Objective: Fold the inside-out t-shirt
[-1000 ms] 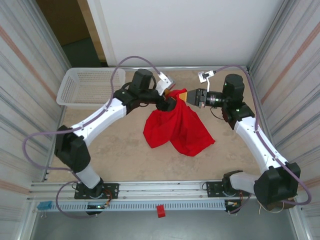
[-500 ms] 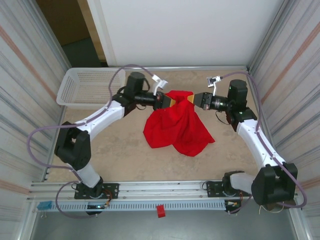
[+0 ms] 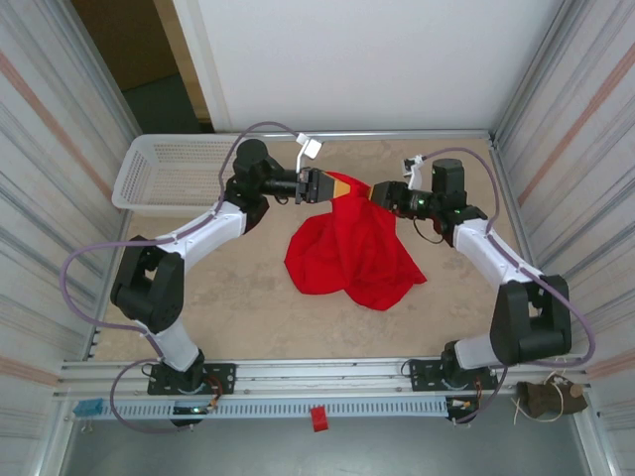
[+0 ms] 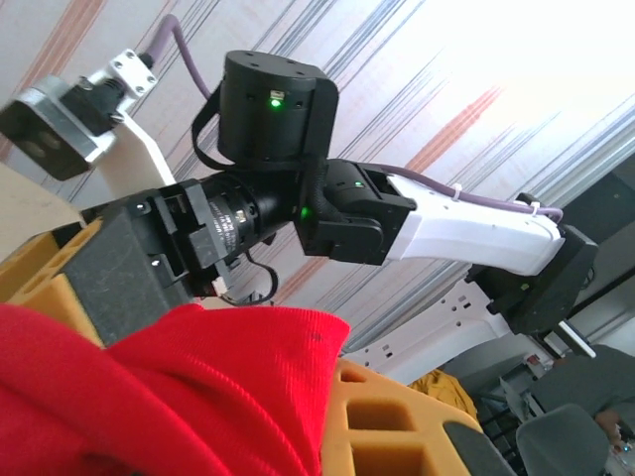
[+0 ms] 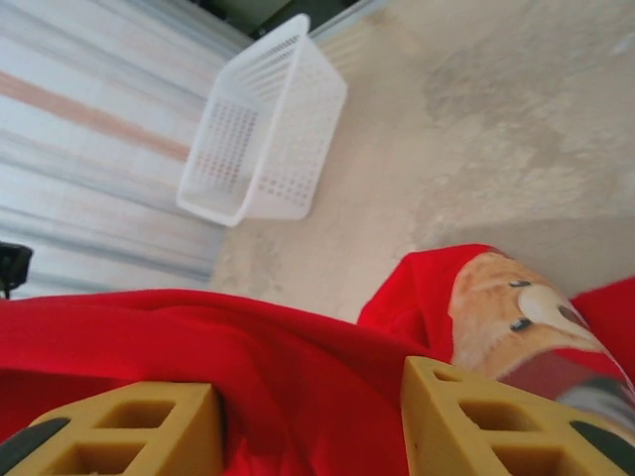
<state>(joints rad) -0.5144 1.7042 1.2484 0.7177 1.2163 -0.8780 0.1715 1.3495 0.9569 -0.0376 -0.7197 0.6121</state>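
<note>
The left end effector (image 3: pixel 323 186) is closed on the upper edge of the inside-out t-shirt (image 3: pixel 347 248), probably so that the cloth can be raised and spread. The rest is seen heaped on the worktop (image 3: pixel 228 288). Cloth is seen between the fingers of the right end effector (image 3: pixel 381 194), but it is not clamped. The sleeves and collar are hidden in the folds.

Tally: 1 red t-shirt (image 3: pixel 347 253), 1 white mesh basket (image 3: pixel 174 174), 1 bench (image 3: pixel 238 297). 2 arms, the left arm (image 3: pixel 198 233) and the right arm (image 3: pixel 486 248), each with 1 tool: left tool (image 3: pixel 335 185), right tool (image 3: pixel 381 193), 2 tools in all. 2 purple cables (image 3: pixel 71 278), 1 looping along each arm.
</note>
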